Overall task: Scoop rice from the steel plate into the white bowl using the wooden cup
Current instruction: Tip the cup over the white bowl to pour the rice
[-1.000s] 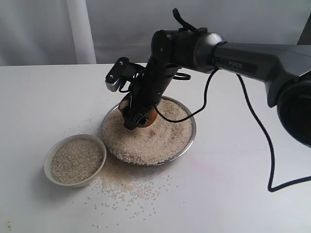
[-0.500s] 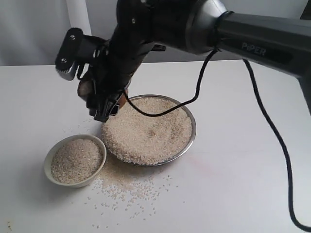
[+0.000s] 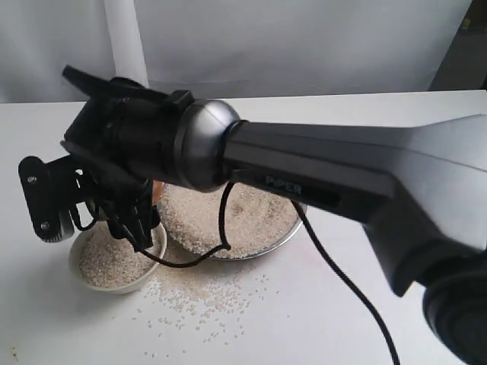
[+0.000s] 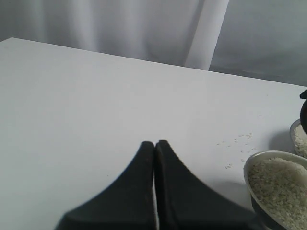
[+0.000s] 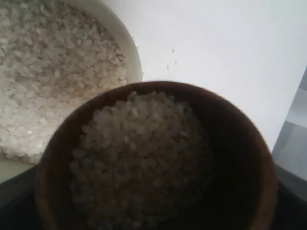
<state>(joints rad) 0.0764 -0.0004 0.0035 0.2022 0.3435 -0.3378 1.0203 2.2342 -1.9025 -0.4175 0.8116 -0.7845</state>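
Right pincer (image 3: 135,219): clamped on the wooden cup (image 5: 225,143); its arm reaches across from the right and hangs above the bowl on the left half of the desk (image 3: 61,327).
Wooden cup: up off the desk in the right pincer, above the bowl's rim on the plate side. In the exterior view the arm hides all but a brown sliver of it.
Rice in the cup (image 5: 139,153): fills it close to the brim; the mouth faces up.
White bowl (image 3: 114,287): stands on the desk toward its left side, just beside the steel plate, well filled with grains.
Steel plate (image 3: 278,239): right of the bowl, near the middle of the desk, covered by a broad heap of rice (image 3: 251,217); the arm hides its far part.
Spilled grains (image 3: 205,300): scattered on the desk between both dishes and the front edge, thickest where the dishes meet.
Left pincer (image 4: 154,158): closed, fingers pressed together on nothing, high above bare desk, off to one side of the bowl.
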